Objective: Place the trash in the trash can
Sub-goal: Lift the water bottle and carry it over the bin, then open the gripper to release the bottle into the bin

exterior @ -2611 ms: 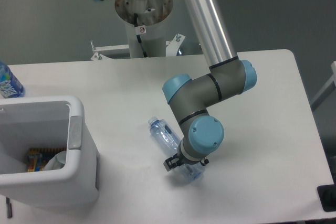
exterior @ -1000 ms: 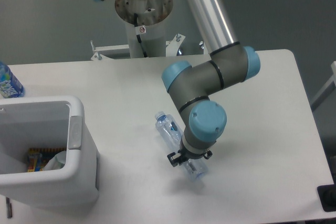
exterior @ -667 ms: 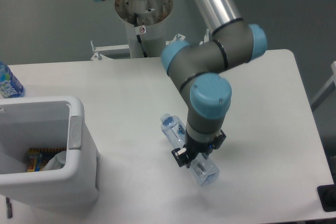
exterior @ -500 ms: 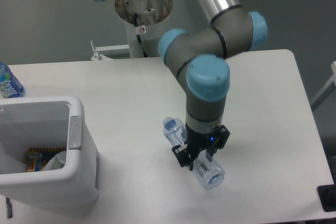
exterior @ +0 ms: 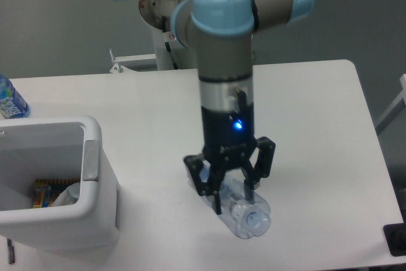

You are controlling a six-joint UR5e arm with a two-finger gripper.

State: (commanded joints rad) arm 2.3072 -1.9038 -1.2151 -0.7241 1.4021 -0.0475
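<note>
One piece of trash concerns us now, but we start at the far left, where a bottle with a blue label (exterior: 9, 101) stands at the table (exterior: 317, 125) edge; it is not part of the job. Next comes the large white rectangular plastic trash can (exterior: 95, 207) with its grey strip facing right; down inside we see something pale and something orange, too small to name for sure. Well apart from it, toward the middle of the table, the black two-finger pincer (exterior: 233, 191) hangs at a slant from the arm, a blue light lit above it. It is clenched across the slim clear bluish plastic bottle (exterior: 244, 215), which lies crosswise between the fingers with its round end toward us. We can tell that the bottle is well off the table.

We judge the next move to be a carry leftward to the can. The risks: thin, smooth plastic may buckle or slide out of the grip during a quick swing; the long bottle, held sideways, could catch the thick rim if carried low; and letting go early would drop it beside the can.
</note>
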